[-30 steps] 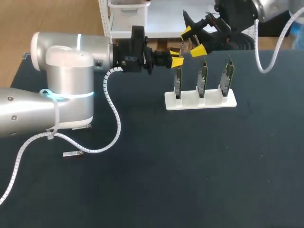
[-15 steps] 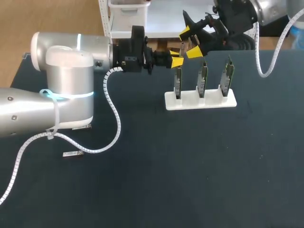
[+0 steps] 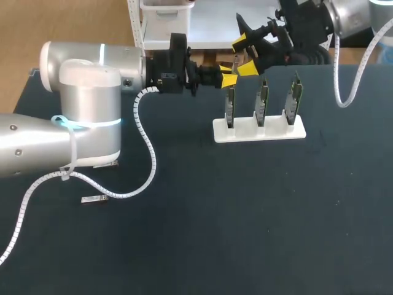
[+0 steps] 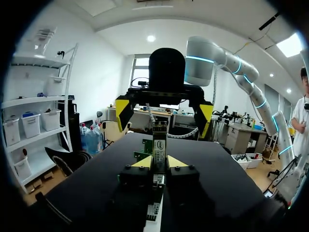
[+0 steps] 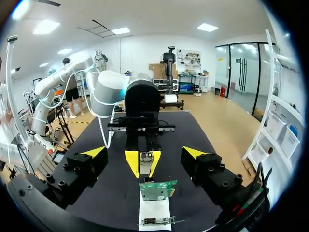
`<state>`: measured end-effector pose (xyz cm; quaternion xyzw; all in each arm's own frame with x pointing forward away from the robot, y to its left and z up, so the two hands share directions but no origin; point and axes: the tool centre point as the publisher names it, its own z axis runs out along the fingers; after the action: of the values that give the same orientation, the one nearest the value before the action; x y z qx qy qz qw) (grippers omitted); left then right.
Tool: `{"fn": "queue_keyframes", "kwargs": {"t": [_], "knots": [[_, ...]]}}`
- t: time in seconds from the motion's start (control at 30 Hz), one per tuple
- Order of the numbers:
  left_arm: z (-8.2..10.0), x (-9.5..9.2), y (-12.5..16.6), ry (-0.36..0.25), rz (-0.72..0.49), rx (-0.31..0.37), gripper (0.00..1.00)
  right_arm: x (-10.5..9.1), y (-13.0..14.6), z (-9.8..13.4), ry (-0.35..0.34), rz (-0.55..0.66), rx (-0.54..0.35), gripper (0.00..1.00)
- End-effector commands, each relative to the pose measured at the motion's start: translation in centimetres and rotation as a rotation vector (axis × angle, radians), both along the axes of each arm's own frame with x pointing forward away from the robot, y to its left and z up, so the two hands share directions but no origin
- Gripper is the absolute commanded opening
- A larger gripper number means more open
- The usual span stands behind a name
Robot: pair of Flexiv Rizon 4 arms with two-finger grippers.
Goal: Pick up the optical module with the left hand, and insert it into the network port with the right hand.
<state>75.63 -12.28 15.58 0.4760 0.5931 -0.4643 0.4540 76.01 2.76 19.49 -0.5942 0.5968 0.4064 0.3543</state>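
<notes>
Optical module held out between two facing hands, over the far side of the bench point(image 3: 245, 215).

A small silver piece point(image 3: 94, 199) lies on the bench by the left arm. The left hand point(image 3: 227, 75) is clamped on the optical module point(image 4: 159, 141), which juts out past its yellow tips. The right hand point(image 3: 245, 55) faces it with fingers spread wide on either side of the module's free end, not touching. Near them a white rack point(image 3: 259, 130) holds three upright green boards point(image 3: 262, 98).
</notes>
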Motion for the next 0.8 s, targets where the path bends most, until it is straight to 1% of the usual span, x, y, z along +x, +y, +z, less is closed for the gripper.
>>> {"fn": "queue_keyframes", "kwargs": {"t": [0.03, 0.13, 0.33, 0.57, 0.8], "knots": [[-0.05, 0.07, -0.04, 0.000, 0.001, 0.000, 0.00, -0.31, 0.17, -0.04, -0.009, -0.016, 0.003, 1.00], [-0.05, 0.07, -0.04, 0.000, 0.001, 0.000, 0.00, -0.16, 0.31, -0.06, 0.011, 0.008, 0.012, 1.00], [-0.05, 0.07, -0.04, 0.000, 0.001, 0.000, 0.00, 0.20, 0.50, 0.02, 0.011, 0.034, 0.006, 1.00], [-0.05, 0.07, -0.04, 0.000, 0.001, 0.000, 0.00, 0.32, 0.56, 0.09, 0.008, 0.034, 0.003, 1.00], [-0.05, 0.07, -0.04, 0.000, 0.001, 0.000, 0.00, 0.08, 0.50, -0.25, 0.020, 0.025, -0.004, 1.00]]}}
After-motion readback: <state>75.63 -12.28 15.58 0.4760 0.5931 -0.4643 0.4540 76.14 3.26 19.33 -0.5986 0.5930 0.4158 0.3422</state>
